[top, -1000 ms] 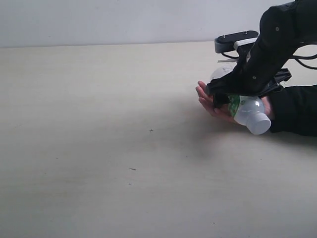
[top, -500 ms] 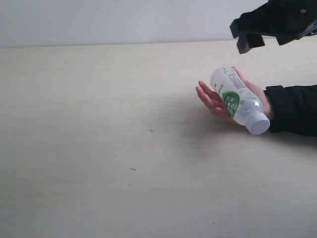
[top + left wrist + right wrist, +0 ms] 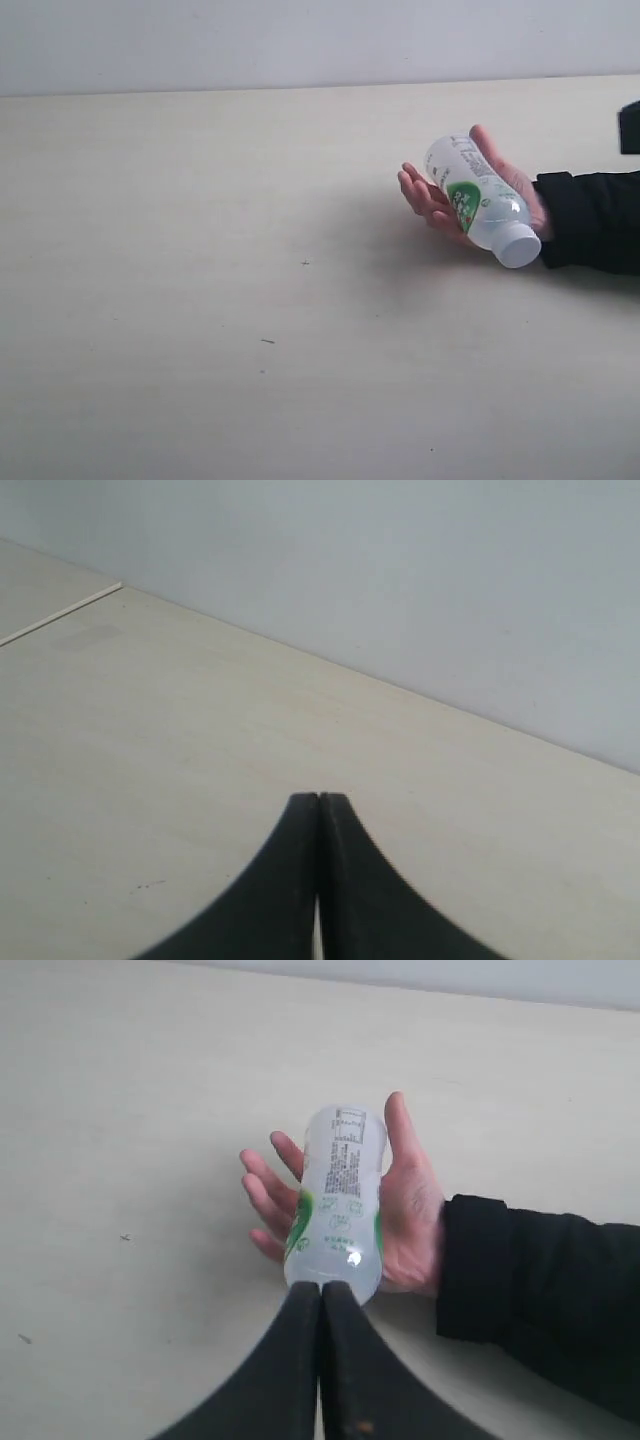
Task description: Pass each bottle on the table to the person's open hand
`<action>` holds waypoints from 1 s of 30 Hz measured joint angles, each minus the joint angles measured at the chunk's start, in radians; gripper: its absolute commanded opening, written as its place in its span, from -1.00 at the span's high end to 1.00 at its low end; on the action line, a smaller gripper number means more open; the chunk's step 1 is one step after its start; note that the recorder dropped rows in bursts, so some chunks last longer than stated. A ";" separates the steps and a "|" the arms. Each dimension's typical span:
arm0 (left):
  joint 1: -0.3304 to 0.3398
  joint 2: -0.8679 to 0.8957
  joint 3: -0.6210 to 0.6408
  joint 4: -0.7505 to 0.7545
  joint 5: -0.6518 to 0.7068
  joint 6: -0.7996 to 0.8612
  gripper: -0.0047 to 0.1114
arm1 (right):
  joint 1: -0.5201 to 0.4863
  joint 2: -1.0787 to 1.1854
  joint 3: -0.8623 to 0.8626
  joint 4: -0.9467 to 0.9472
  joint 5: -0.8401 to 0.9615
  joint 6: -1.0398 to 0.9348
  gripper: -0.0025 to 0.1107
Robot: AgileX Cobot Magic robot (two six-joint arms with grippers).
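**Exterior view.** A wide, pale cream surface [image 3: 200,320] with faint grain fills most of the frame. It meets a plain grey-white wall [image 3: 300,40] along a straight far edge. A few tiny dark specks [image 3: 305,263] mark the surface near its middle. At the right, a person's open hand [image 3: 424,200] reaches in palm up from a black sleeve [image 3: 595,220]; whether it rests on the surface or just above it cannot be told. The bottle [image 3: 478,195] — translucent white, with a white-and-green label [image 3: 463,203] and a white cap [image 3: 518,245] — lies on its side across the palm. Its cap end tips down toward the near edge, and the thumb is behind it.

**Left wrist view.** The left tool [image 3: 318,802] has its two black jaws pressed together with nothing between them. It hangs over bare surface, with the wall beyond.

**Right wrist view.** The right tool [image 3: 320,1290] is likewise closed and empty. It is up and away from the bottle, whose cap end it hides from this camera.
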 measured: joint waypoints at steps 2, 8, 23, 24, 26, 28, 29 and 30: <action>0.000 0.000 0.000 0.000 0.000 0.000 0.92 | 0.000 -0.085 0.033 0.023 0.016 0.000 0.96; 0.000 0.000 0.000 0.000 0.000 0.000 0.92 | 0.000 -0.310 0.051 0.052 0.057 0.000 0.96; 0.000 0.000 0.000 0.000 0.000 0.000 0.92 | 0.000 -0.541 0.051 0.055 0.055 0.002 0.96; 0.000 0.000 0.000 0.000 0.000 0.000 0.92 | 0.000 -0.545 0.051 0.055 0.055 0.002 0.96; 0.000 0.000 0.000 0.000 0.000 0.000 0.92 | 0.000 -0.547 0.051 0.055 0.055 0.002 0.96; 0.000 0.000 0.000 0.000 0.000 0.000 0.92 | 0.000 -0.548 0.051 0.055 0.055 0.002 0.96; 0.000 0.000 0.000 0.000 0.000 0.000 0.92 | 0.000 -0.548 0.051 0.055 0.055 0.002 0.96; 0.000 0.000 0.000 0.000 0.000 0.000 0.92 | 0.000 -0.548 0.051 0.055 0.055 0.002 0.96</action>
